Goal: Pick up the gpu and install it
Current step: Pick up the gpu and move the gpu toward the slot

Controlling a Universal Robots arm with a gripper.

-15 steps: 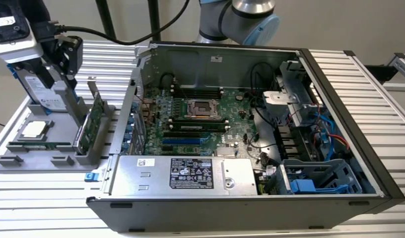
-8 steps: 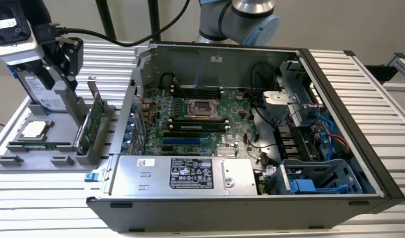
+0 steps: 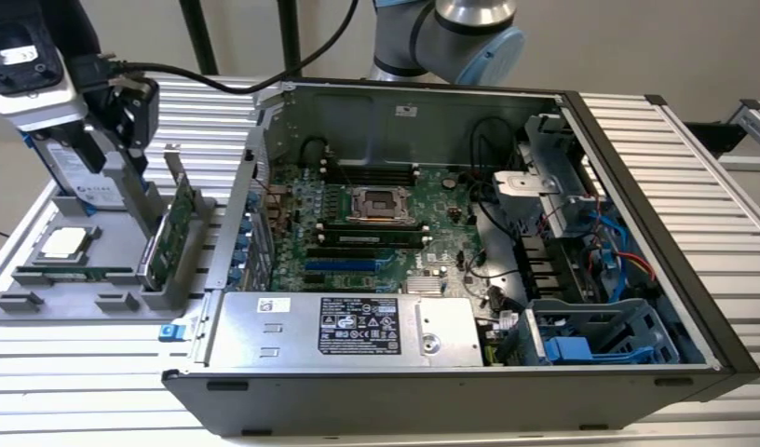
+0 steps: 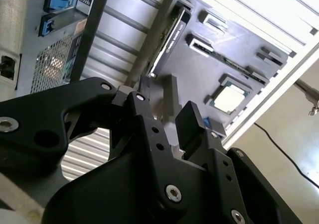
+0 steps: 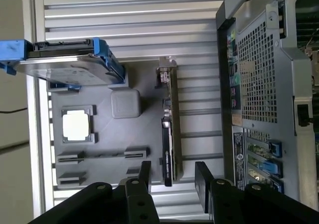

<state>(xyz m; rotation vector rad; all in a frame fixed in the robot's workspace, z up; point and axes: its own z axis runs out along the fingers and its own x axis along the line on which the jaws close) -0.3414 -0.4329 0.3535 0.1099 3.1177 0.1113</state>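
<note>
gpu [image 5: 169,134]: upright on edge in a slot of the gray tray [image 5: 107,147], beside the open computer case [image 3: 417,400].
tool [image 5: 173,173]: open, holds nothing; in the first wrist view the card shows between its fingers.
tray, other items: hard drive [image 5: 70,64], processor chip [image 5: 77,125].
worktop [image 3: 94,372]: ribbed metal, carries tray and case.

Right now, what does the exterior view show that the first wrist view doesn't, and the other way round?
Exterior view: inside the open case, the motherboard, its processor socket and the power supply.
First wrist view: the open claw, its fingers framing one end of the gpu, plus the case's rear panel with its ports.
Both: the gpu standing on edge in the gray holder, the hard drive in its blue frame and the processor chip, all outside the case.
</note>
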